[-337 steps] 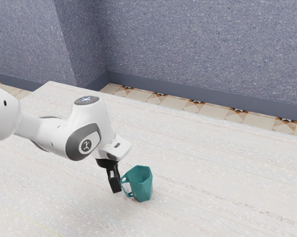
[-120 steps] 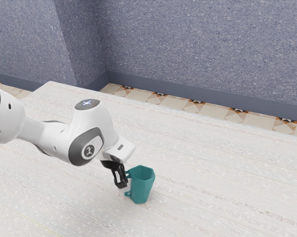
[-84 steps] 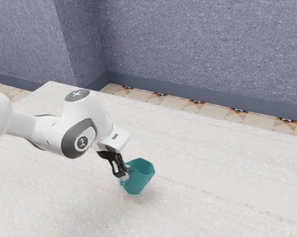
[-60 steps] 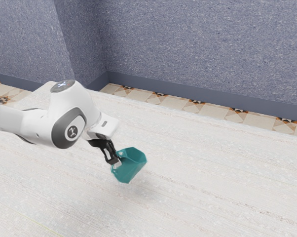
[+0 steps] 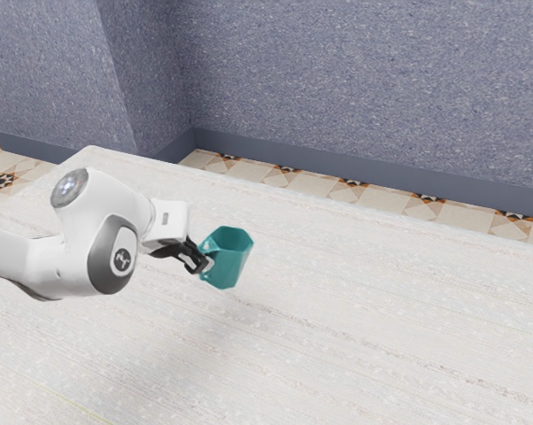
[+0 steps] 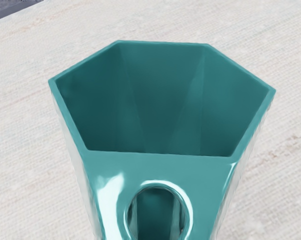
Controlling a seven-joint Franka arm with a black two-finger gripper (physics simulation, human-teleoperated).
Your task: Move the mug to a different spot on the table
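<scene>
The end effector [image 5: 199,261] is holding the mug [image 5: 228,258] by its handle, the two black fingers pinching narrowly from either side. The mug is hanging in the air left of centre in the exterior view, apparently clear of the desk [image 5: 382,301].

The mug is lying just to the exterior view's right of the end effector and touching it. Its long axis is leaning, with the open mouth pointing up and toward the right and the base sitting lower, nearer the arm. In the wrist view the mouth is opening toward the camera, and the handle [image 6: 158,212] is sitting closest to the hand.

The mug is glossy teal and six-sided, with flat facets narrowing toward the base, and it is catching bright highlights around the handle loop. The desk is pale and matte with a fine streaked grain.

Since the grip is off-centre, the coming move is probably calling for levelling the base before setting the mug down elsewhere.
</scene>
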